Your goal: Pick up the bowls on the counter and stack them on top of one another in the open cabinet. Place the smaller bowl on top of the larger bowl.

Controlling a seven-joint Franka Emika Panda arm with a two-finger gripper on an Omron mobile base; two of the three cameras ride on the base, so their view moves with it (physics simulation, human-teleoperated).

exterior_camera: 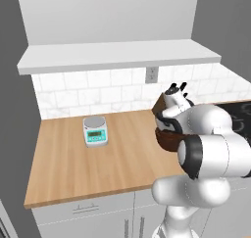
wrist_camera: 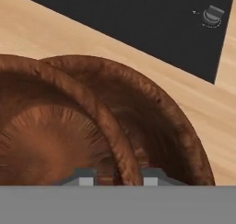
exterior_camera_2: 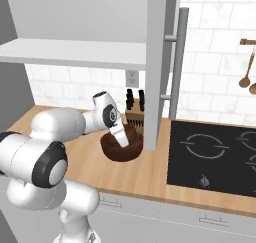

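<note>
**Gripper straddles the rim of the inner wooden bowl, nested in the wider one beside the hob**

The two-finger gripper (wrist_camera: 114,178) reaches down into a pair of dark reddish-brown wooden bowls on the light-brown wood-plank counter (exterior_camera: 73,163). In the hand view the narrower dark brown wooden bowl (wrist_camera: 46,140) sits inside the wider, deeper reddish-brown wooden bowl (wrist_camera: 161,121), its rim running between the two finger tips: one tip stands inside the smaller bowl, the other in the gap between the two walls. The tips are set narrowly on either side of that rim, though it cannot be told whether they press on it.

In the right base view the larger bowl (exterior_camera_2: 122,151) rests on the counter just beside a grey upright panel (exterior_camera_2: 156,62), with a wooden knife block holding dark-handled knives (exterior_camera_2: 134,112) close behind it. The black glass hob (exterior_camera_2: 215,157) lies to the right; its white ring markings show, but no lettering can be read. In the left base view the arm hides most of the bowls.

A small grey kitchen scale with a turquoise display panel (exterior_camera: 95,130) stands well apart on the counter; its display is too small to read. Above, the pale grey-white open wall cabinet (exterior_camera: 117,56) has its wide shelf board. A white wall socket (exterior_camera: 151,75) sits in the tiled backsplash, and wooden spoons (exterior_camera_2: 246,67) hang at the far right.
</note>
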